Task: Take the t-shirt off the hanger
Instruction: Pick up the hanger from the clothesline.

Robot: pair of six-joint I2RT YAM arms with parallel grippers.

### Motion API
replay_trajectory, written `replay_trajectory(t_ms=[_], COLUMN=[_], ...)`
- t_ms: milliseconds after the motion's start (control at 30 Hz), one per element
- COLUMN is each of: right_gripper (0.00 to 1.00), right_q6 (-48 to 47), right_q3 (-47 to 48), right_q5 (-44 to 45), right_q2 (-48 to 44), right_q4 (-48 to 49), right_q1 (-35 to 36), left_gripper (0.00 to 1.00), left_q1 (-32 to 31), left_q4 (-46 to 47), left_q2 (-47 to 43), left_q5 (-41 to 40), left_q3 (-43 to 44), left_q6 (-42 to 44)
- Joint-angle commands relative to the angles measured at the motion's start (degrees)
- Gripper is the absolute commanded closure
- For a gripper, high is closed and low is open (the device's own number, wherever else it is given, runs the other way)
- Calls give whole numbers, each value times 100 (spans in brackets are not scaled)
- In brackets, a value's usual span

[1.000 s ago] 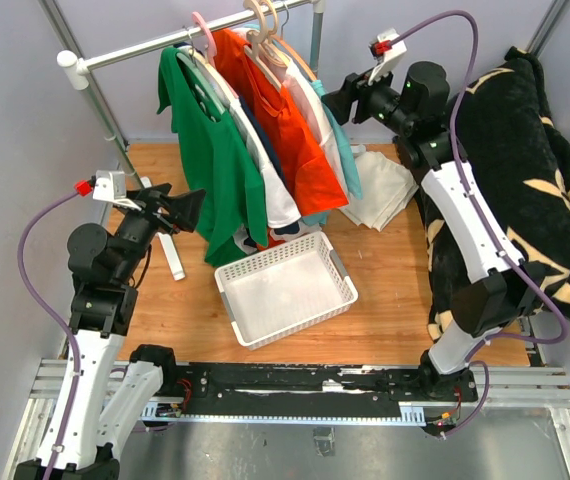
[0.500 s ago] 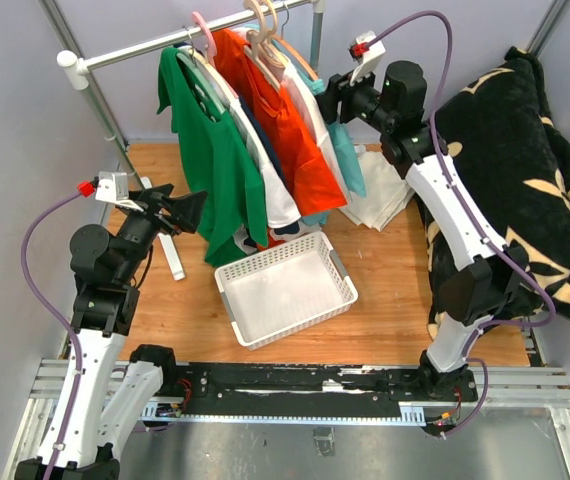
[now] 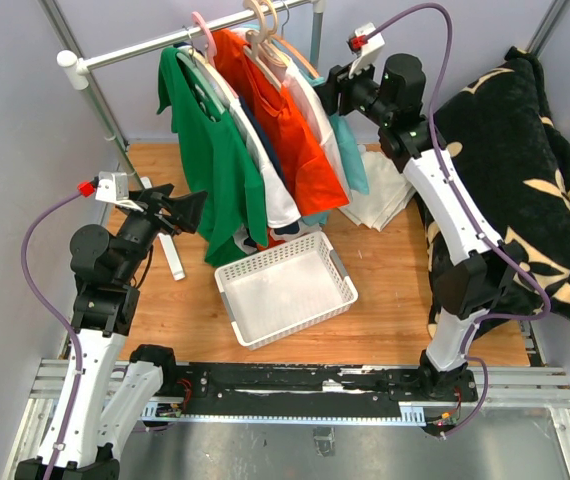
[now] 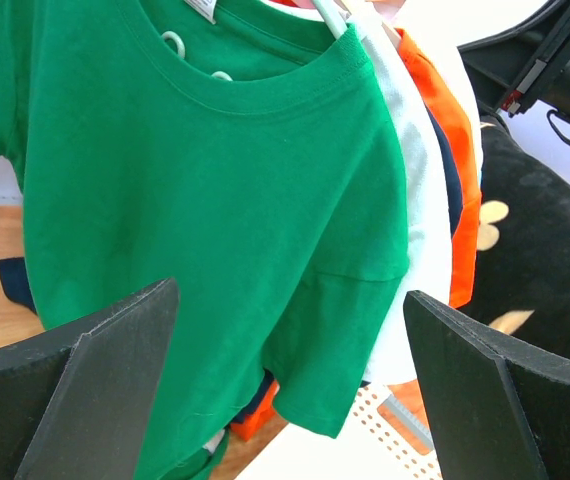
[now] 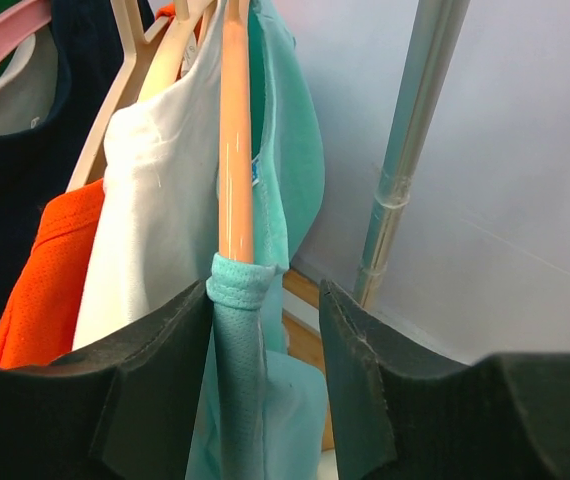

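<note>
Several t-shirts hang on a rail (image 3: 145,45). The rightmost is a teal t-shirt (image 3: 350,160) on an orange hanger (image 5: 233,150). My right gripper (image 3: 330,88) is up at that hanger's right end. In the right wrist view its jaws (image 5: 265,300) straddle the teal shoulder (image 5: 240,380) where it wraps the hanger arm. The left finger touches the fabric and a gap remains on the right side, so it is open. My left gripper (image 3: 193,210) stands wide open facing the green t-shirt (image 4: 215,200), apart from it, with nothing between the fingers (image 4: 290,292).
A white perforated basket (image 3: 303,322) sits on the wooden floor below the shirts. Folded white cloth (image 3: 385,190) lies behind it. A black patterned blanket (image 3: 525,170) fills the right side. The rack's upright pole (image 5: 405,170) stands just behind my right gripper.
My right arm has moved slightly left at the rack, bringing its jaws around the teal shirt's shoulder while they narrow. The left arm has stayed still.
</note>
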Motion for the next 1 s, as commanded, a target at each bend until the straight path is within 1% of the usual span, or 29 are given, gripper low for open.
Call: replay_trajectory(t_ms=[0,200,433,767,967], right_gripper=[54,57,63,75,89], right_q6=[-150,-290,-362,-351,-376], right_q3=[193,16,-121,-150,-220], right_q5=[162,325,296,388,491], right_q2=[85,41,56,98,67], right_q4=[109,286,524,610,724], right_q1=[233,280,277,270,269], left_gripper=[0,0,0,0,0], left_q1=[42,42,42,42,42], left_q4=[199,212,193,161,159], left_q2=[-17,1,9,-8,-17], left_q5=[111,130,98,67,62], left_q3=[-59,-45,-14,-5,-7], left_q6=[12,22,49,86,105])
